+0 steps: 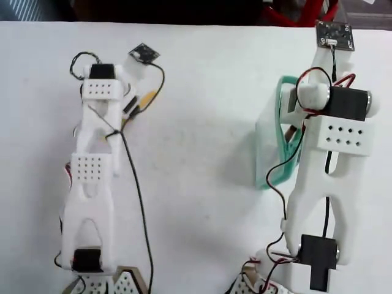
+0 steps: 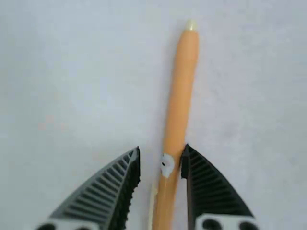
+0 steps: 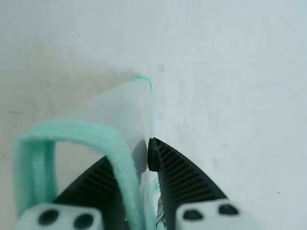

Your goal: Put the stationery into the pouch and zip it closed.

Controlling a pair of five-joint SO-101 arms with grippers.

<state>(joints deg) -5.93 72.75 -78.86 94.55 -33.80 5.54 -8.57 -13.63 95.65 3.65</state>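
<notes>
Left gripper [image 2: 161,152] straddled the orange pen [image 2: 180,86], jaws parted and not yet clamped, well apart from the pouch [image 3: 115,115]. Right gripper [image 3: 139,155] pinched the pouch's wall, probably to steady its mouth for loading.

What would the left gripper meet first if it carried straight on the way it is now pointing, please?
Most likely the orange pen, which lies between the open fingers of the left gripper and runs on ahead. The table beneath would come next, though depth is unclear.
</notes>
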